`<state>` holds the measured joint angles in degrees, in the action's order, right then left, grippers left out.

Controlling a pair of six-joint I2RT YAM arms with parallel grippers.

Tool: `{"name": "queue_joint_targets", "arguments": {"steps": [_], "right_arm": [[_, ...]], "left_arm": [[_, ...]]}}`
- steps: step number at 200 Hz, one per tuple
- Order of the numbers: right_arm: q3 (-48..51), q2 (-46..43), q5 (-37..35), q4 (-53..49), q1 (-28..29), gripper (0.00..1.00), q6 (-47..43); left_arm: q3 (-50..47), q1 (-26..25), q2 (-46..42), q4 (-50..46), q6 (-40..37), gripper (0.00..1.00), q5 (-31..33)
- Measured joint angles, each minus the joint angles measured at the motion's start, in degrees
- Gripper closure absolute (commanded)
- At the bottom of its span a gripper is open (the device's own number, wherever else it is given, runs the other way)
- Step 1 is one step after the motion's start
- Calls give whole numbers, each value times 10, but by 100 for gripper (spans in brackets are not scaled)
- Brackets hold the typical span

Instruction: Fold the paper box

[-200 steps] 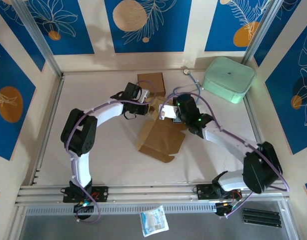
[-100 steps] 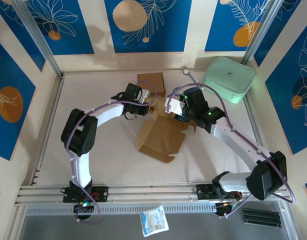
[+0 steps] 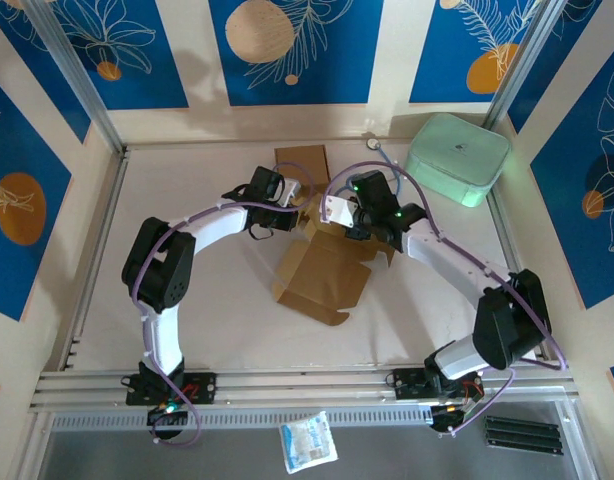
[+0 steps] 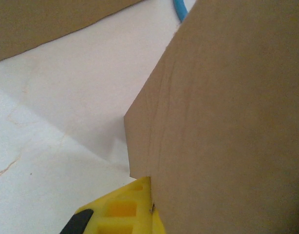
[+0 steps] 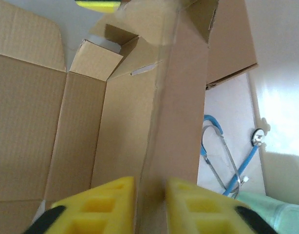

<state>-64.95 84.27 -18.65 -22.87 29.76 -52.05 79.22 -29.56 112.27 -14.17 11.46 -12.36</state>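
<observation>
White and crinkled, a small packet [image 3: 309, 442] lies nearest us on the grey ledge in front of the arm bases, with a pair of black strips [image 3: 522, 432] off to its right. Beyond the rail, the pale table [image 3: 187, 290] carries the paper box [image 3: 317, 270], brown corrugated card lying mostly open near the middle, one rounded flap pointing toward us and its far flaps raised where both arms meet.

From the right wrist we look down the inside of the box [image 5: 81, 112]. The right gripper [image 5: 149, 195] has its yellow fingers [image 5: 108, 202] close on either side of an upright wall of the box, so we read it as closing on that panel with more than the card's thickness still between the jaws. In the overhead view the right gripper [image 3: 327, 222] sits at the box's far right corner.

Just to its left, the left gripper [image 3: 303, 205] reaches in at the far edge of the box. From its wrist camera we see one yellow finger [image 4: 120, 212] tight against a raised brown flap [image 4: 227, 122], which covers the other finger. The jaws are fully closed, clamped on that flap.

Farther back, a separate flat cardboard sheet [image 3: 302, 163] lies on the table just behind the grippers. To its right lies a blue-tubed stethoscope [image 3: 382, 152], and beyond that a mint-green case [image 3: 457, 158] rests in the far right corner.
</observation>
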Motion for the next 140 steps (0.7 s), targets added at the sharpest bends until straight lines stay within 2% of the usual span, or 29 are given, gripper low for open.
{"name": "queue_joint_targets", "arguments": {"steps": [30, 82, 140], "right_arm": [[-3, 10, -27, 23, 2, 95, -16], [15, 10, -71, 74, 14, 95, -61], [22, 12, -97, 94, 20, 96, -70]], "left_arm": [[0, 0, -1, 0, 1, 100, 0], [0, 0, -12, -17, 31, 100, -24], [0, 0, -35, -28, 69, 100, -69]]}}
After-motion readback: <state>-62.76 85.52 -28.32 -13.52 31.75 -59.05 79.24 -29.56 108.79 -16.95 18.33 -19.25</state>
